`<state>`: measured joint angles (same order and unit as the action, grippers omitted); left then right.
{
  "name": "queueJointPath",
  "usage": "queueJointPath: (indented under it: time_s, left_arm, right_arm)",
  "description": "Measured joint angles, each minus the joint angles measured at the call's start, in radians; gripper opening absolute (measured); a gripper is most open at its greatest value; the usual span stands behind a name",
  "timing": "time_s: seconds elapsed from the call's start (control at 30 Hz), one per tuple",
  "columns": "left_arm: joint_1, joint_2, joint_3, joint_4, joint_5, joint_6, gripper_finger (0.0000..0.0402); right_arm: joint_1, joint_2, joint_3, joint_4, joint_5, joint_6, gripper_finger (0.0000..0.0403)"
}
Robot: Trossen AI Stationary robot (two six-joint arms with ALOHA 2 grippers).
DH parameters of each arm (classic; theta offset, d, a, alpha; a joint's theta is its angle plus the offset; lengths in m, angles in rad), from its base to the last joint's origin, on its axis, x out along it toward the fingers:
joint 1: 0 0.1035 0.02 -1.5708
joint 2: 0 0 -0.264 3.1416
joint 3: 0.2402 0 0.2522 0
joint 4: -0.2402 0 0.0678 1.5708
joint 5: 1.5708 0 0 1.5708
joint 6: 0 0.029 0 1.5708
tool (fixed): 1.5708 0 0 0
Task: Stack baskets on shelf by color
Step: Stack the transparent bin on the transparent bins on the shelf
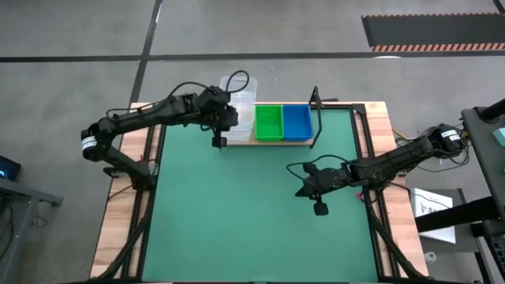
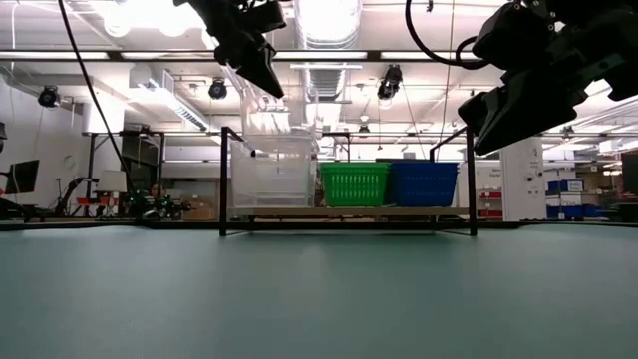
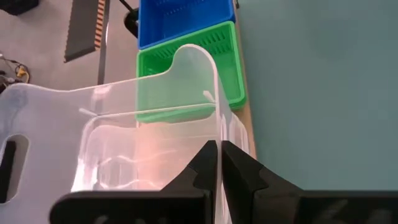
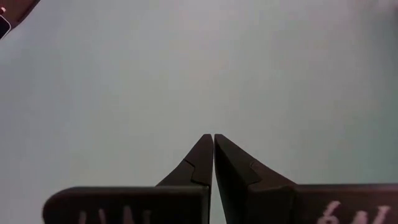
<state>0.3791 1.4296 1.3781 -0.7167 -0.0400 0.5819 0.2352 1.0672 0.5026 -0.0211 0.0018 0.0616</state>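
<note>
My left gripper (image 1: 230, 118) (image 2: 261, 75) is over the shelf's left end, shut on a clear basket (image 1: 239, 91) (image 3: 124, 155). That basket sits raised and tilted over a stack of clear baskets (image 2: 271, 175). The green basket (image 1: 268, 122) (image 2: 354, 184) stands on the middle of the shelf's wooden board (image 1: 268, 142) (image 2: 349, 211), and the blue basket (image 1: 297, 121) (image 2: 424, 183) stands beside it. My right gripper (image 1: 316, 197) (image 4: 213, 140) hangs shut above the mat's right half, touching nothing. My left gripper pinches the clear basket's side wall at its rim (image 3: 217, 121), one finger inside the basket and one outside. The fingers (image 3: 239, 168) come from above, slanting down. The basket's arched end (image 3: 193, 56) points toward the green basket. Whether its bottom rests in the stack below, I cannot tell.
The green mat (image 1: 237, 221) covers most of the table in front of the shelf. Black uprights (image 2: 223, 179) (image 2: 470, 179) frame the shelf's ends. Wooden table edges (image 1: 126, 213) flank the mat. Room equipment stands beyond the far edge.
</note>
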Motion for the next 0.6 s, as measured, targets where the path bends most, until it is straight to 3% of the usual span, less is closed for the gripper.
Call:
queueJointPath:
  time_s: [0.6]
  left_arm:
    - [0.005,0.004,0.000,-0.010,-0.027,-0.051,0.0000]
  right_arm:
    - [0.000,0.000,-0.002,0.000,-0.001,0.007,0.0009]
